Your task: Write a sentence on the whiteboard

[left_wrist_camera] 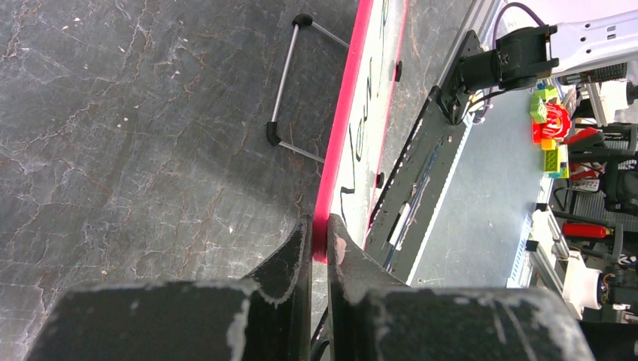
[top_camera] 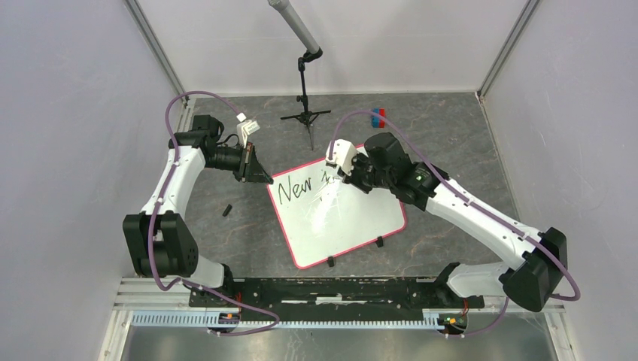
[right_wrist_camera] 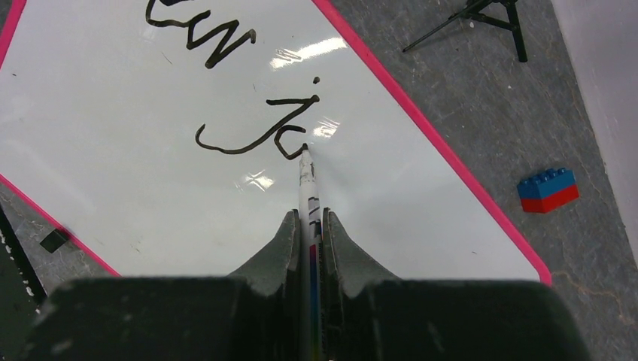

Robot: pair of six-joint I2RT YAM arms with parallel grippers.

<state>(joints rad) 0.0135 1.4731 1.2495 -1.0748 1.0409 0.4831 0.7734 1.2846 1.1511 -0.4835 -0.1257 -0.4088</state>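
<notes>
Quick look at the rig: the whiteboard (top_camera: 346, 226) was propped up above the grey marbled table (top_camera: 226, 241), roughly in the middle between the 2 arms and turned at an angle, its pink rim showing all the way round. 2 small black clips (top_camera: 379, 242) sat on its near edge.

The left gripper (left_wrist_camera: 319, 229) was pinched nearly closed on the board's left edge. In the left wrist view the pink rim ran straight in between the 2 fingers, so it was clamping the board by the rim.

The right gripper (right_wrist_camera: 309, 222) was squeezed tight around a white marker (right_wrist_camera: 306, 180), which stuck out forward from between the fingers. The marker's tip was touching the board right at the end of the last stroke.

The sentence (top_camera: 298, 188) sat in the upper left part of the board in black ink. From overhead you could read "New", and the right wrist view showed a dotted "j" after it, plus a small curl beside it where the tip rested. The rest of the board was plain white with a few glare spots.

Other bits: a blue and red brick (right_wrist_camera: 548, 189) on the table past the board's far right side, well apart from it, a black tripod stand (top_camera: 305, 116) behind the board, and 1 small black piece (top_camera: 226, 210) on the table just left of the board.
</notes>
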